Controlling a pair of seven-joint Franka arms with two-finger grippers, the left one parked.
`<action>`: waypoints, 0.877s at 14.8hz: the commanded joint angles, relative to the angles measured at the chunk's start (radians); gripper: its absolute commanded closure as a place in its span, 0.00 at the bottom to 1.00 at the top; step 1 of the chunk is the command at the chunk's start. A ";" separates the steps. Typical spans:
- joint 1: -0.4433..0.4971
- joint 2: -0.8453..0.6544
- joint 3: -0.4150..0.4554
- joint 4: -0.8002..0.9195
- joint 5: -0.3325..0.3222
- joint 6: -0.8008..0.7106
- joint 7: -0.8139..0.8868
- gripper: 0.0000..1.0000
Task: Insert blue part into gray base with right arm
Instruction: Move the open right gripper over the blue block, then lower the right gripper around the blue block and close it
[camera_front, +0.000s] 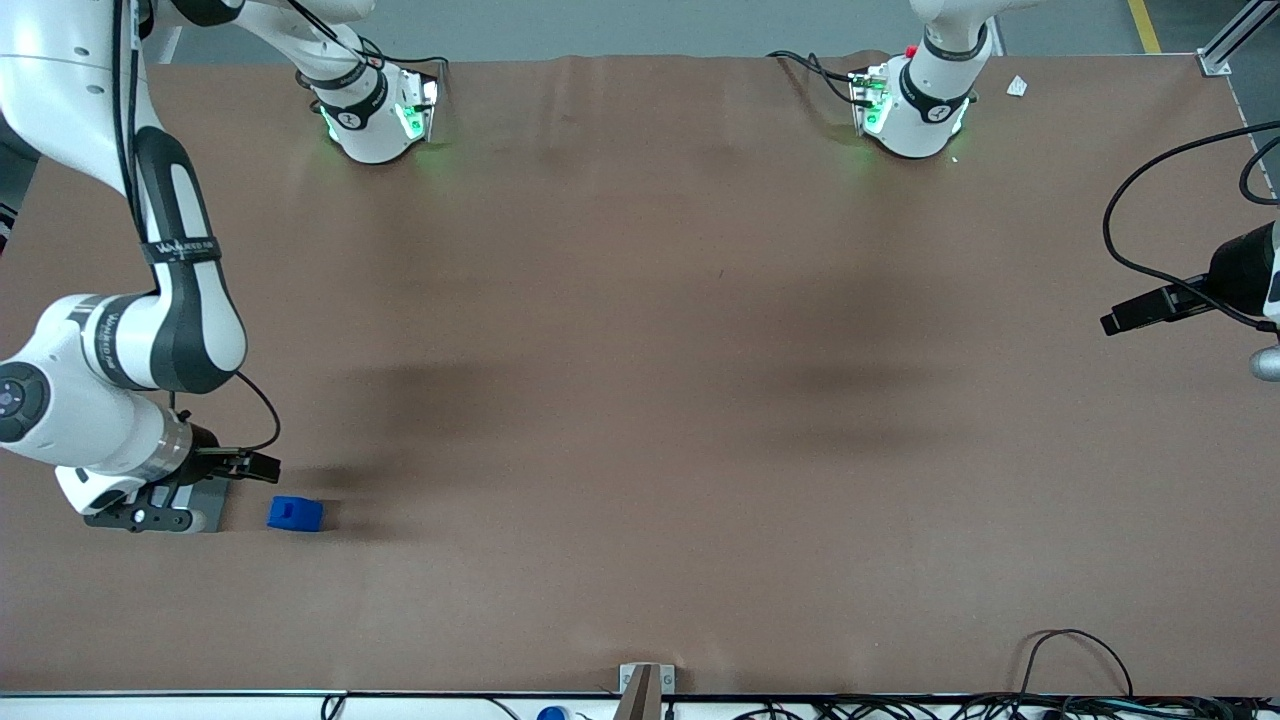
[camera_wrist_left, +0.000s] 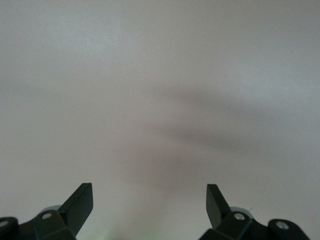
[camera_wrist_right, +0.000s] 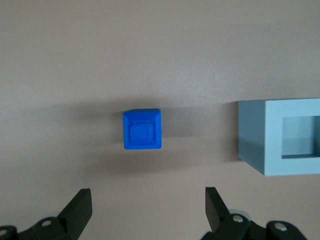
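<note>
Though a lettered band circles the right arm (camera_front: 180, 250), its writing is unreadable. One blue part (camera_wrist_right: 142, 129) lies beside one gray base (camera_wrist_right: 280, 136), apart; the gripper (camera_wrist_right: 147, 207) hovers above, fingers spread, empty.

Open brown tabletop (camera_front: 640, 330) surrounds the blue part (camera_wrist_right: 142, 129); only the gray base (camera_wrist_right: 280, 136) stands near, at its 3 o'clock, apart. The gripper (camera_wrist_right: 147, 207), fingers spread, hangs at 6 o'clock.

Blue part (camera_wrist_right: 142, 129) matt plastic; gray base (camera_wrist_right: 280, 135) smooth, perhaps plastic; table cover (camera_front: 640, 350) matt brown.
</note>
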 joint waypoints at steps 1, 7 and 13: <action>0.006 0.035 0.003 0.021 0.021 0.019 0.012 0.00; 0.010 0.095 0.003 0.021 0.067 0.126 0.004 0.00; 0.012 0.155 0.003 0.022 0.064 0.243 -0.002 0.00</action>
